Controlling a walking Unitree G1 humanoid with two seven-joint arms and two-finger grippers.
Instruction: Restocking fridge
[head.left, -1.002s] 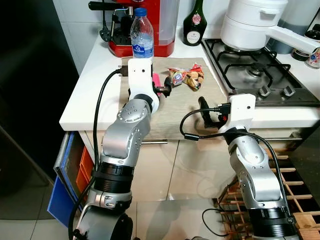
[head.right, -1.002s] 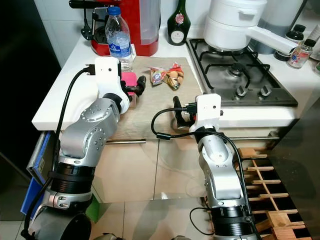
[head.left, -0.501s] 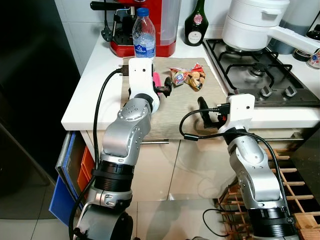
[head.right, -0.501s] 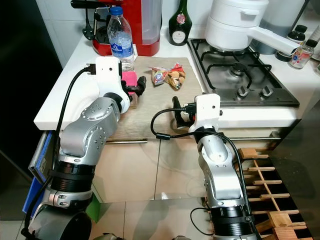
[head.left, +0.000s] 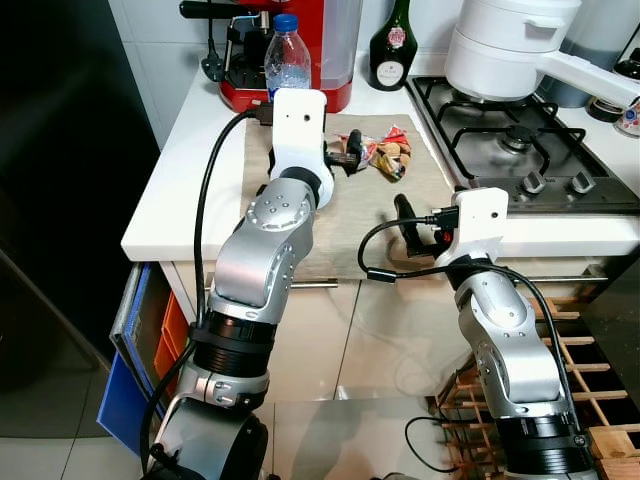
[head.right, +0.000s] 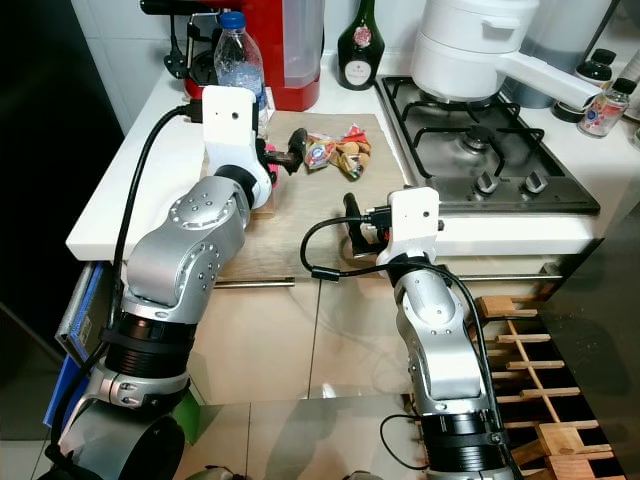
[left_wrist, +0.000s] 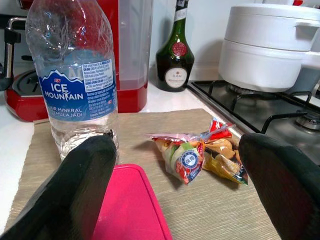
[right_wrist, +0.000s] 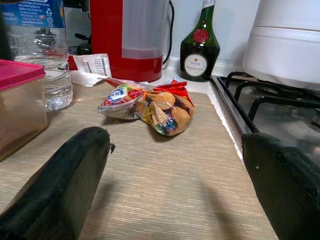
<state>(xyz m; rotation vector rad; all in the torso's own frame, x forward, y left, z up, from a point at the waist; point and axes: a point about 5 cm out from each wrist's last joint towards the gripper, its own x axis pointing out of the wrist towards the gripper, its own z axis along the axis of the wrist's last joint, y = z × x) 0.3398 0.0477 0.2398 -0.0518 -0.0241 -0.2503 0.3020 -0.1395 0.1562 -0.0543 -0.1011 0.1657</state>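
**Woven mat holds fridge stock; both grippers unladen**

Beige mat (head.left: 345, 215) groups the items for collection. Left gripper (head.right: 295, 147) hovers, fingers apart, above the pink-lidded container (left_wrist: 130, 205), water bottle (left_wrist: 72, 75) at its 11 o'clock, snack bag (right_wrist: 147, 104) at 1 o'clock. Right gripper (head.left: 408, 222) waits at the counter edge, fingers spread, likely staged.

Both arms up, pincers fwd, both spread, nothing held.
L arm bent at elbow, wrist raised and reaching over the surface (head.left: 190, 150); left pincer (left_wrist: 187, 170) fingers wide apart, hovering low. R arm lower and closer in, wrist at the front edge; right pincer (right_wrist: 185, 170) fingers also wide apart, just above the surface.
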